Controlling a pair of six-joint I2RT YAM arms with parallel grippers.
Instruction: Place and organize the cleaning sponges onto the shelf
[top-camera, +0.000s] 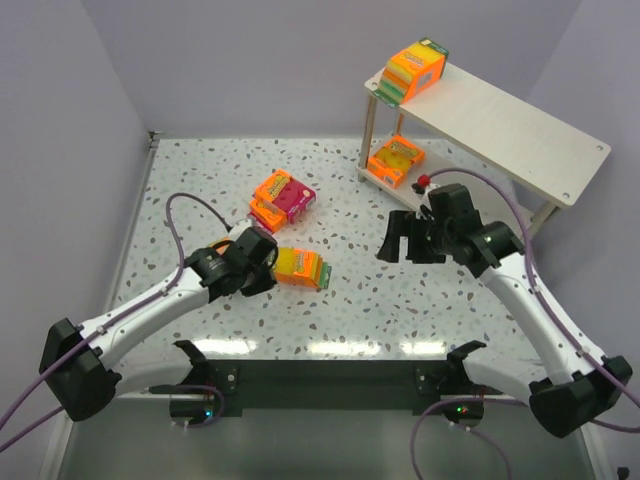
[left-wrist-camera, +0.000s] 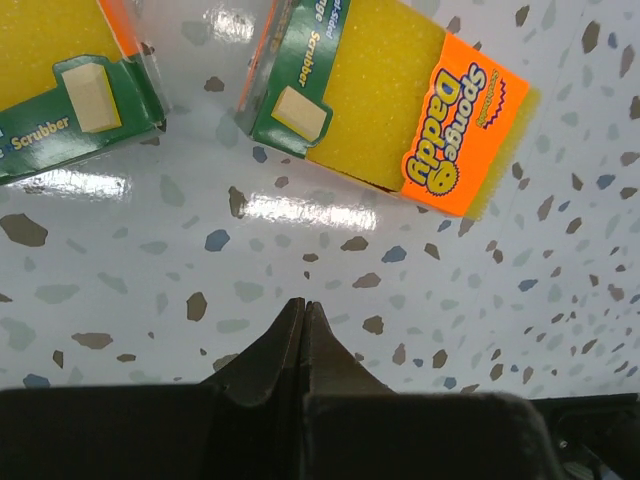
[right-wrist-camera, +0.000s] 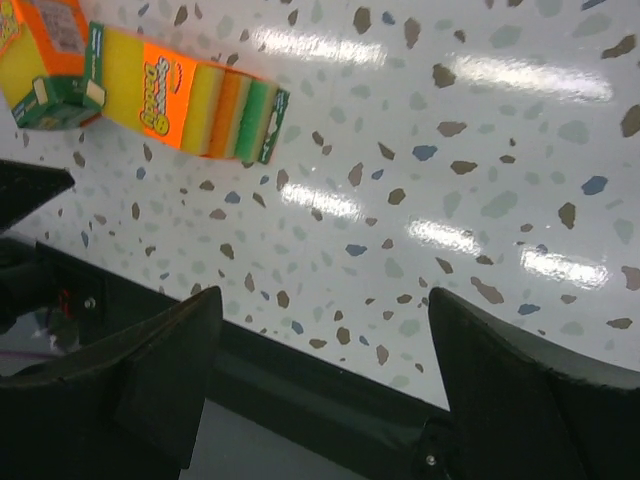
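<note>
Your left gripper (left-wrist-camera: 303, 315) is closed, right gripper (right-wrist-camera: 325, 296) wide, both empty. The orange layered sponge pack (top-camera: 300, 268) at three o'clock of the left gripper likely squashes: pinch its sides.

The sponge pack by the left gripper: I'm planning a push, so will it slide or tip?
It probably slides: the sponge pack lies flat on the glossy table. It is likely light and squashy, judging by its foam layers.

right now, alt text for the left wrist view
The left gripper, shut and empty, over a speckled table. Beyond its tips lies a yellow, orange-labelled Sponge Daddy pack; a second sponge pack is cropped at upper left.
</note>
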